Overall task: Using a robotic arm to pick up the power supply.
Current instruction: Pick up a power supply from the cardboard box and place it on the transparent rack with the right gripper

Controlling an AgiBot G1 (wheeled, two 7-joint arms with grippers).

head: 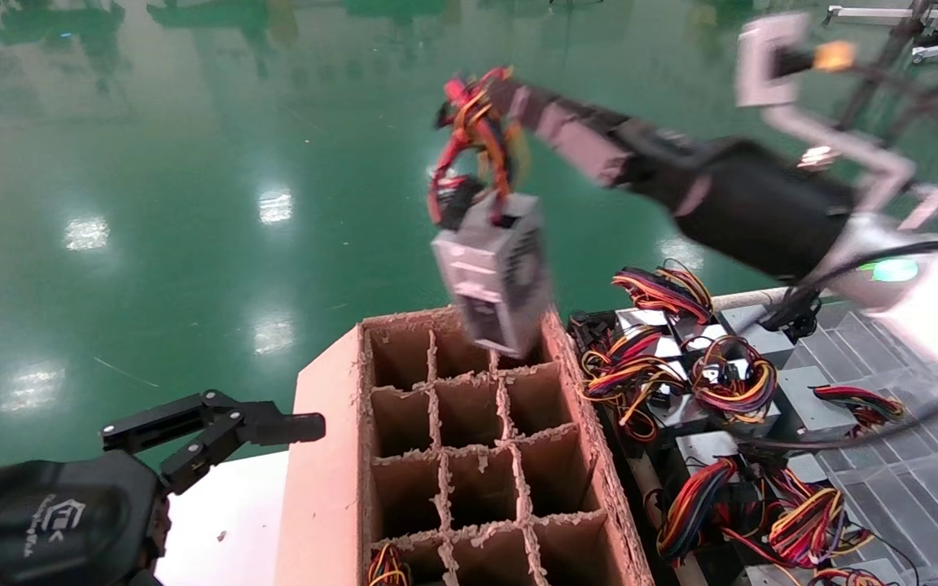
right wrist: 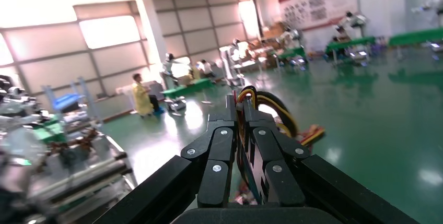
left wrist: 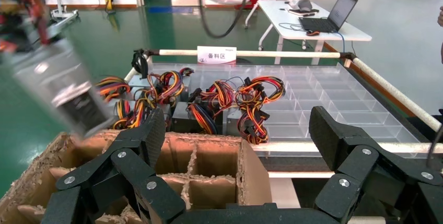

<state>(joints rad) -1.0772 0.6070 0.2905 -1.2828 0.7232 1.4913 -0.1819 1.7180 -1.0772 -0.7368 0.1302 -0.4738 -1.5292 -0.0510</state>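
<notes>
- Head view: looks steeply down from above on the divided carton (head: 469,439) and green floor (head: 151,163), at middling range.
- Left wrist view: sits low and close behind the left gripper (left wrist: 235,145), facing across the same carton (left wrist: 209,166).
- Right wrist view: points level along the right gripper (right wrist: 241,125), out over the hall.

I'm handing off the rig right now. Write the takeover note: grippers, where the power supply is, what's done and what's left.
Right gripper: shut on the wire bundle of the power supply, which hangs from it, tilted, over the far row of the divided cardboard box.
Left gripper: open, parked low beside the box's near left side, holding nothing.
More power supplies lie in the tray to the right of the box.
Done: the unit is picked up and clear of the tray.
Left: it is not yet released; its lower end is at the top of a far cell. Whether it touches the dividers cannot be told.
</notes>
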